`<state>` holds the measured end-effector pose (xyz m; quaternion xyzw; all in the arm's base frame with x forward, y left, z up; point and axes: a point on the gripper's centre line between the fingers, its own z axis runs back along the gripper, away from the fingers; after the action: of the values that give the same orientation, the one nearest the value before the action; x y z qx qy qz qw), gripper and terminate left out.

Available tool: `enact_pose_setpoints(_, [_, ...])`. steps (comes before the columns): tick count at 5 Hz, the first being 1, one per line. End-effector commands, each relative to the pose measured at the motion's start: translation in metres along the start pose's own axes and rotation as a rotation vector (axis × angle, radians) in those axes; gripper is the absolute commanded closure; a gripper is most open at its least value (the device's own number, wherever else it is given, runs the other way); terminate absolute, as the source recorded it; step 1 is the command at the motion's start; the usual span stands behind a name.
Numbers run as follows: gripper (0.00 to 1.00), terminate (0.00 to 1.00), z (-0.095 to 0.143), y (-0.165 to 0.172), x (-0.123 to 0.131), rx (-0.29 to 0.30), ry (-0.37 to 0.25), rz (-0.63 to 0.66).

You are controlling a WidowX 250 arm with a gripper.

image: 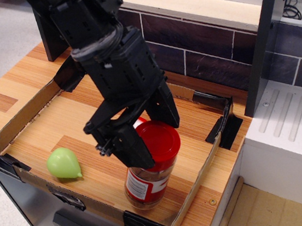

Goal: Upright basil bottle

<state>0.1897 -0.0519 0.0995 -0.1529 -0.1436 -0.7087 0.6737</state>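
The basil bottle (pixel 150 171) stands nearly upright at the tray's five o'clock corner; the gripper (pixel 148 135), jaws spread, straddles its red lid; a careless withdrawal could tip it over.

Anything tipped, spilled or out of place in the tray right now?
Nothing spilled. The basil bottle stands on its base, red lid up, perhaps tilted slightly, with the claw straddling the lid. The green pear toy lies apart near the tray's front wall.
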Motion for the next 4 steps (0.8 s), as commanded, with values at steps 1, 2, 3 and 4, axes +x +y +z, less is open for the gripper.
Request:
enact_pose_setpoints(1, [0.0, 0.0, 0.02, 0.005, -0.017, 0.019, 0.038, 0.009])
enact_pose_setpoints(2, [0.0, 0.0, 0.045, 0.011, -0.004, 0.017, 0.035, 0.033])
enact_pose_setpoints(3, [0.0, 0.0, 0.077, 0.023, 0.008, 0.027, 0.134, 0.05])
enact_pose_setpoints(4, [0.0, 0.0, 0.077, 0.023, 0.008, 0.027, 0.134, 0.05])
